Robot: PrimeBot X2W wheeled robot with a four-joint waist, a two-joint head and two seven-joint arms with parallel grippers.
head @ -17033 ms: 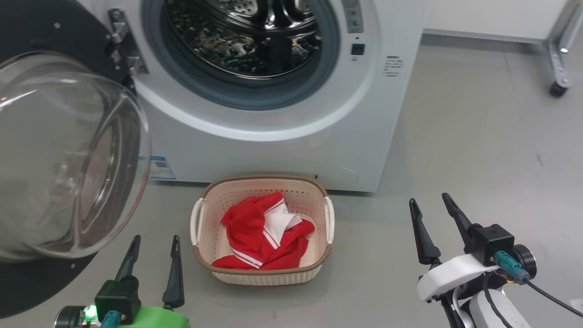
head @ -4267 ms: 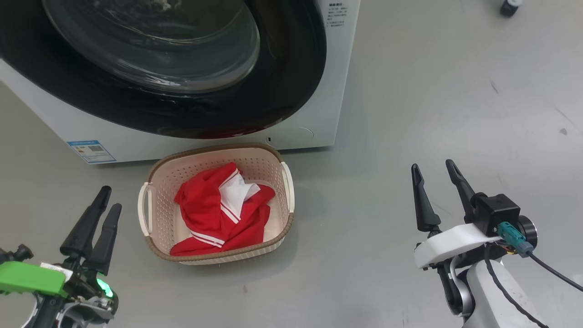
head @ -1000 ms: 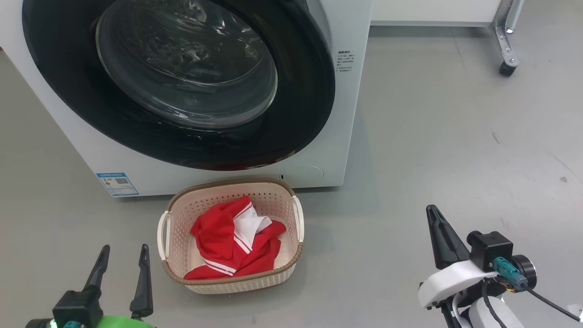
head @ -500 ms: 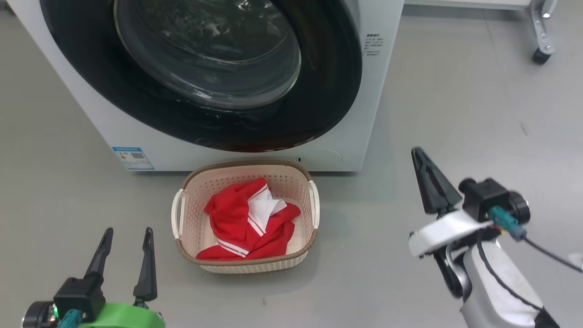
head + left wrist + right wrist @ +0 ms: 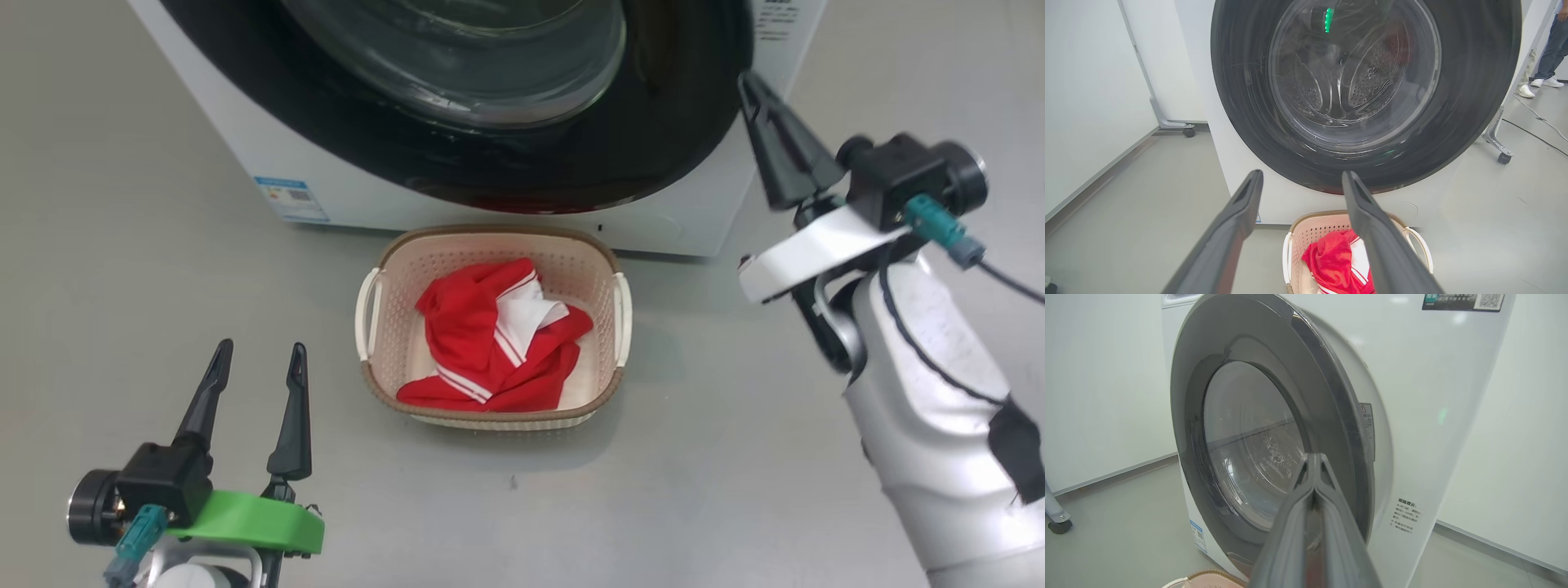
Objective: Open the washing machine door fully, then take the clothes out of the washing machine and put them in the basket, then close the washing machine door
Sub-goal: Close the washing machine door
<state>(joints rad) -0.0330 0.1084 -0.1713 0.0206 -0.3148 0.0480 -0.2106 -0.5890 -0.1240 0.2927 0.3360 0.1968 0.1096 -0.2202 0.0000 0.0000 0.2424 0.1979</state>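
Observation:
The washing machine (image 5: 702,220) stands at the top of the head view, and the washing machine door (image 5: 669,122) lies against its front with the black rim facing me. Whether the door is latched I cannot tell. Below it the basket (image 5: 490,233) holds the red and white clothes (image 5: 482,335). My right gripper (image 5: 747,80) is shut and empty, its tip beside the door's right edge. In the right wrist view that gripper (image 5: 1312,457) points at the door (image 5: 1257,428) from the side. My left gripper (image 5: 260,351) hangs open left of the basket, facing the door (image 5: 1474,102).
Grey floor surrounds the machine and the basket (image 5: 1310,220). A person's legs (image 5: 1549,49) stand behind the machine on the right, near a wheeled metal frame (image 5: 1496,139) and a floor cable (image 5: 1535,134). White wall panels rise on the left.
The camera has tilted down. My shut right gripper has moved forward and a little up to the door's right edge. The left gripper stays open and low. The door, open wide earlier, now covers the drum.

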